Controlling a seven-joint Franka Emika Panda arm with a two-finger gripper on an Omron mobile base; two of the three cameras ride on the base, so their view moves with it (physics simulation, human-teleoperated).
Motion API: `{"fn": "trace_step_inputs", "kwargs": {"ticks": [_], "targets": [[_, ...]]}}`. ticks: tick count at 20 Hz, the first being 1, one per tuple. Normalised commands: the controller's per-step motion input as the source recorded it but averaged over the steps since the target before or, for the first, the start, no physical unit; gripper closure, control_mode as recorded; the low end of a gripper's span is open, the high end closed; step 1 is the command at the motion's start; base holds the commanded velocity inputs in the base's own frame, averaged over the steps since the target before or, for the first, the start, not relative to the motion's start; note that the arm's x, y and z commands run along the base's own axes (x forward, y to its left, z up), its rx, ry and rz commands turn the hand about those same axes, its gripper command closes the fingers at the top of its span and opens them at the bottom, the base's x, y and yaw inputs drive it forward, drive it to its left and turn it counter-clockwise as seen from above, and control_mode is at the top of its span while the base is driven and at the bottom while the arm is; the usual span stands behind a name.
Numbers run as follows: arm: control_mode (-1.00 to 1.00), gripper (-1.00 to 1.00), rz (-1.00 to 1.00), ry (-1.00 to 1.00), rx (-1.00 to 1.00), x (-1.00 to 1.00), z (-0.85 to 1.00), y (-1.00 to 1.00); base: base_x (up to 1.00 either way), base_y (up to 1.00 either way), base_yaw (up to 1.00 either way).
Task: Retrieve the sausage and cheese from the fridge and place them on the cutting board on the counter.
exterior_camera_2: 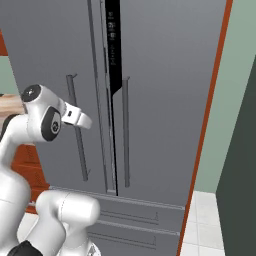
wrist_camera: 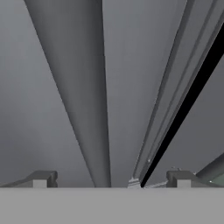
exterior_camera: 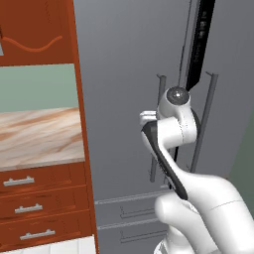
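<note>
**Fingers spread at the fridge handle, doors shut**

Grey fridge [exterior_camera_2: 165, 100] doors take up most of the scene, with a red-brown cabinet frame to the fridge's left and a stretch of marbled tabletop [exterior_camera: 39, 136] beyond that. A narrow dark control panel runs between the two handles near the top, and the fridge looks shut. Just left of that panel stands the left door's bar handle [exterior_camera_2: 77, 125], and the gripper [wrist_camera: 111, 183] sits close in front of it, fingers [wrist_camera: 43, 178] wide apart with the bar running up between them in the hand view. Nothing is held.

Sausage and cheese cannot be seen; they are presumably behind the doors, and the cutting board is not visible on the stretch of tabletop shown.

Risks, as I judge them:
- Closing while the bar is off-centre between the fingers could give a glancing hold that slips once the pull begins.
- Pulling straight back instead of along the door's arc could drag the fingers off the handle.
- The elbow sits to the left of the left-hand handle and could knock it as the door swings.
</note>
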Motion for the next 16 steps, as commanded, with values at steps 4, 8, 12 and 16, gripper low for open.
{"fn": "trace_step_inputs", "kwargs": {"ticks": [4,8,12,16], "targets": [[-1.00,-1.00,0.00,0.08,0.12,0.26,0.00,0.00,0.00,0.00,0.00],[-1.00,-1.00,0.00,0.00,0.01,0.21,-0.06,-0.02,0.00,0.00,0.00],[-1.00,-1.00,0.00,0.00,-0.04,0.21,-0.15,0.00,0.00,0.00,0.00],[-1.00,-1.00,0.00,0.00,-0.01,0.20,-0.17,0.00,0.00,0.00,0.00]]}}
